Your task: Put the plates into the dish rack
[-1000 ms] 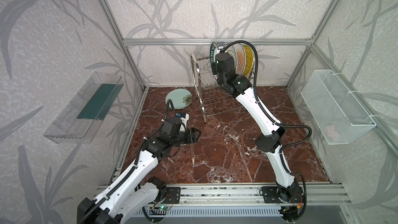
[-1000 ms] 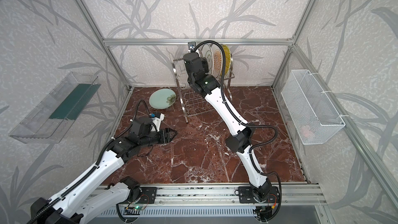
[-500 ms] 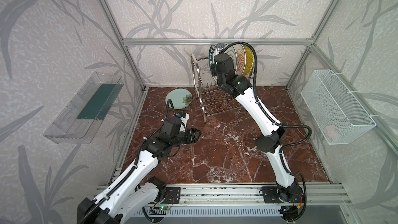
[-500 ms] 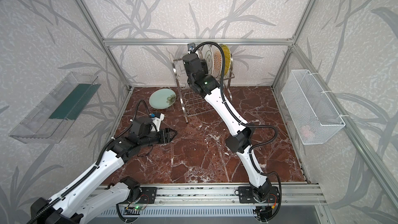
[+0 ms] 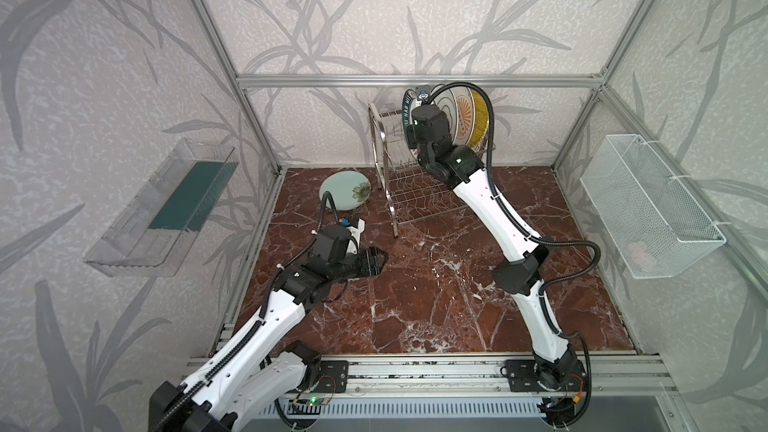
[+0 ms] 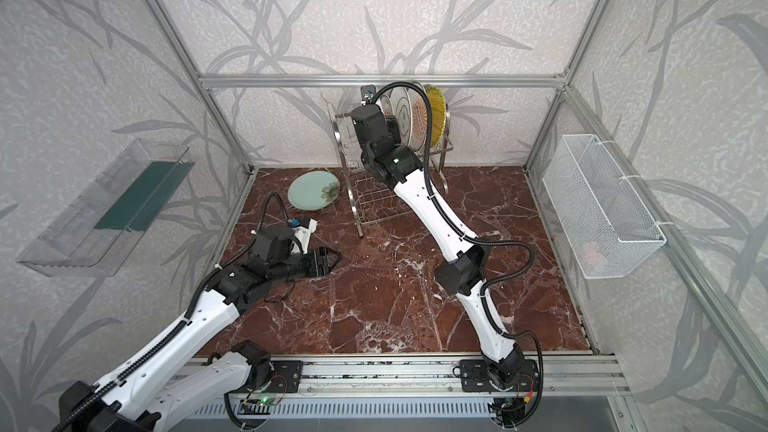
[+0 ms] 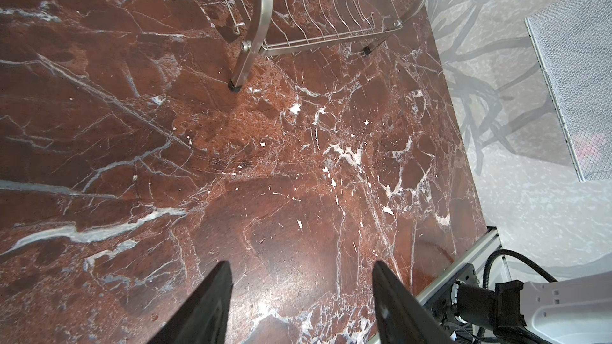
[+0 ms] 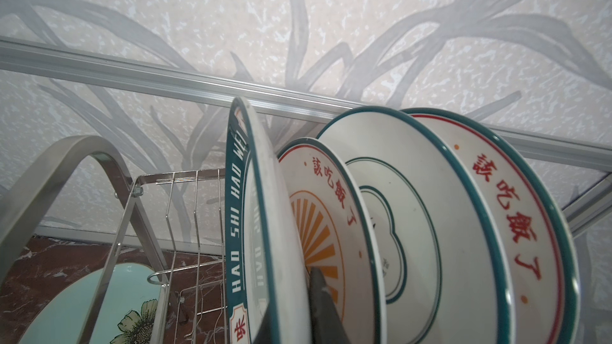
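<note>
**Lettered plate held on edge at upper tier of rack**

The right gripper (image 8: 288, 297) is clamped on the rim of the teal-lettered plate (image 8: 265, 213). The plate stands on edge, nearly upright, at the left end of the row on the dish rack (image 5: 384, 151). Its lettered face is turned away from the other plates. Whether it sits in a slot cannot be told.

The grip shows only in the right wrist view; in both top views the wrist hides it. The yellow ribbed plate (image 5: 480, 118), at the row's right end, shows only in the top views.

The mint plate (image 5: 345, 192) lies flat on the marble table (image 5: 415, 305), left of the rack.

The left gripper (image 7: 301, 266) is spread and empty above bare marble.
</note>
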